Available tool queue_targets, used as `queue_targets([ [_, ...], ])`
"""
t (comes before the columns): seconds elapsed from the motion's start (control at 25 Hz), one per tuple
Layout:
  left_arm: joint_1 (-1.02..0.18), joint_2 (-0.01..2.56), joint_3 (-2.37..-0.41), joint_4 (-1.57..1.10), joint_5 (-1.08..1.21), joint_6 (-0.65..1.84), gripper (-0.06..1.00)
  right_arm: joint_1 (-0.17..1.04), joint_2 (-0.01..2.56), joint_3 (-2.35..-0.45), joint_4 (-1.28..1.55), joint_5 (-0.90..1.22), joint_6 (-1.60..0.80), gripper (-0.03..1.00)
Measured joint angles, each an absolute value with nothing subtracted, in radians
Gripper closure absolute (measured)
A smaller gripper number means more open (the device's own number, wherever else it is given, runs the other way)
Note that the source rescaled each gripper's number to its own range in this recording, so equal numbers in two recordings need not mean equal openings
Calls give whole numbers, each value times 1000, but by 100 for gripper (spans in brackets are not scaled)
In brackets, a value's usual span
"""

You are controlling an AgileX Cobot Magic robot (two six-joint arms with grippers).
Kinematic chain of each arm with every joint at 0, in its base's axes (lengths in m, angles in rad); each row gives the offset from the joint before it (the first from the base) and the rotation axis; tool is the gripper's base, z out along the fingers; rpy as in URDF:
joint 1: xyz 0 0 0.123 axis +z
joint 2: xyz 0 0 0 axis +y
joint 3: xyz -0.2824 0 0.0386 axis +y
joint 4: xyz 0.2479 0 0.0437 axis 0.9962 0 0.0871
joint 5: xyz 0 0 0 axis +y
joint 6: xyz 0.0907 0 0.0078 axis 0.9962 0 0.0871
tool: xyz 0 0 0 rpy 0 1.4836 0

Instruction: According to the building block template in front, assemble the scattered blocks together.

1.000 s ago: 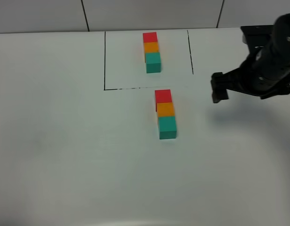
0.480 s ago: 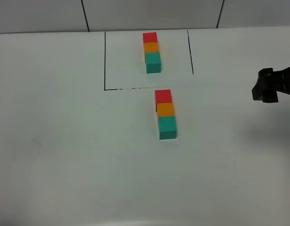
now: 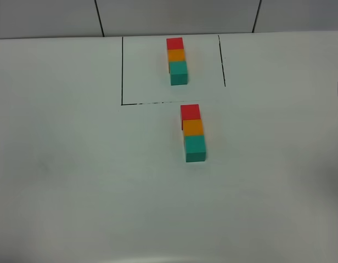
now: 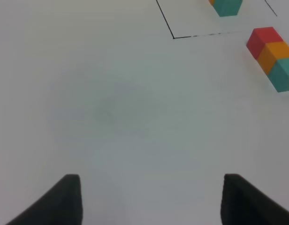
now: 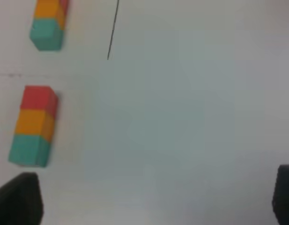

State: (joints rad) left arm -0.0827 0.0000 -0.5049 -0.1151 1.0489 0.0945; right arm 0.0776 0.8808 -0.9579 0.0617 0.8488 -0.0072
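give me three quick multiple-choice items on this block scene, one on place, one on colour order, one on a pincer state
1. Where does the assembled row lie relative to the template?
A. inside the marked box with it
B. outside the box, on the near side of the dashed line
C. stacked on top of it

2. Going away from the template, the assembled row's colours run:
A. teal, orange, red
B. orange, red, teal
C. red, orange, teal

3. The left pincer is:
A. open, holding nothing
B. shut on the red cube
C. shut on the teal cube

Key: 1 B, the row sits below the box's line in the high view. 2 C, red is nearest the line. 3 A, its fingers stand apart over bare table.
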Motion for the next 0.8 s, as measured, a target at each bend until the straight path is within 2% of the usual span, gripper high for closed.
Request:
queue_targets([
  [0.44, -83, 0, -505, -115, 1049, 95, 58, 78, 455, -653, -58, 882, 90, -3],
  [0.8, -83, 0, -505, -115, 1049, 95, 58, 71, 194, -583, -70, 985, 102, -3],
])
